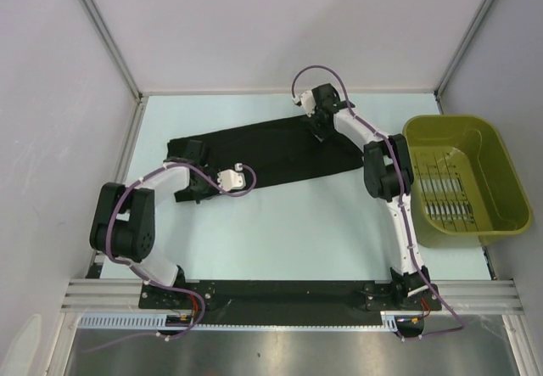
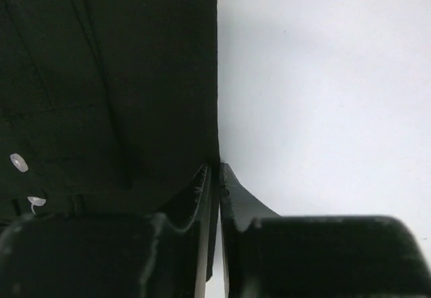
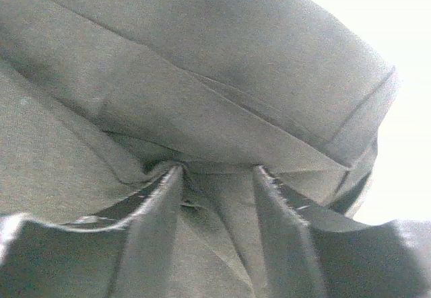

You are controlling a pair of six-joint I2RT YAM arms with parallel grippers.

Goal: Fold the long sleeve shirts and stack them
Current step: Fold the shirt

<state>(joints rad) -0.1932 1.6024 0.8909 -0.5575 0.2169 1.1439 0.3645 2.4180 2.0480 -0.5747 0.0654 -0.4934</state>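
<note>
Here the long sleeve shirt (image 1: 271,151) lies as a folded strip across the far half of the tabletop (image 1: 297,232). The left tool (image 2: 214,171) is narrowed onto the shirt's left-end edge, pinching it. The right tool (image 3: 219,171), at the strip's far right end, stands partly apart with cloth bunched between its fingers — gripped or not, I cannot tell.

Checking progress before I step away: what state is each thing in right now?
Shirt: folded into a long strip, lying flat.
Left gripper: shut on the shirt's edge.
Right gripper: open, bunched shirt fabric in the gap.
Basket: upright, no clothes inside.
</note>
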